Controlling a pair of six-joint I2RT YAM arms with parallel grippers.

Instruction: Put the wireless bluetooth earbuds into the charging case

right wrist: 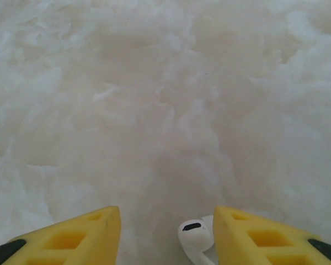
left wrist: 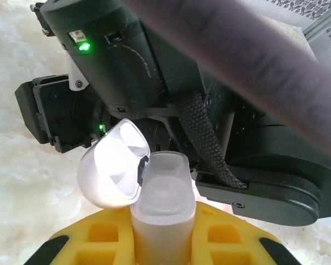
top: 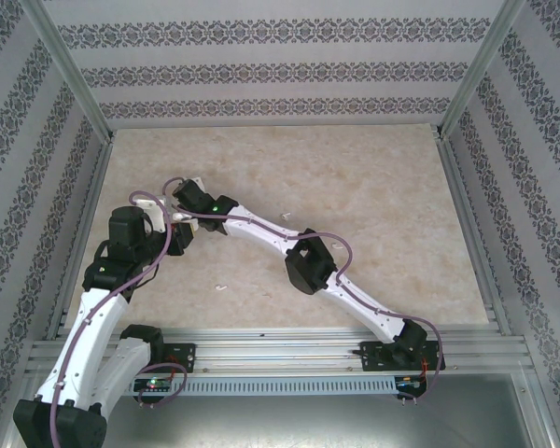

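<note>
My left gripper (left wrist: 161, 229) is shut on the white charging case (left wrist: 161, 193), held upright between the yellow fingers (left wrist: 94, 234). Its rounded lid (left wrist: 113, 168) is swung open to the left. In the top view both grippers meet at the table's left, left gripper (top: 179, 233) under right gripper (top: 189, 193). My right gripper (right wrist: 166, 221) stands open over the table, fingers wide apart. One white earbud (right wrist: 195, 234) with a dark slot sits against the inner face of the right finger (right wrist: 248, 234), clear of the left one. A tiny white bit (top: 221, 286) lies on the table.
The right arm's black wrist housing (left wrist: 121, 49) and a thick cable (left wrist: 254, 61) hang close over the open case. Patterned walls and aluminium posts (top: 79, 84) enclose the marbled table (top: 355, 205). A rail (top: 289, 345) runs along the near edge.
</note>
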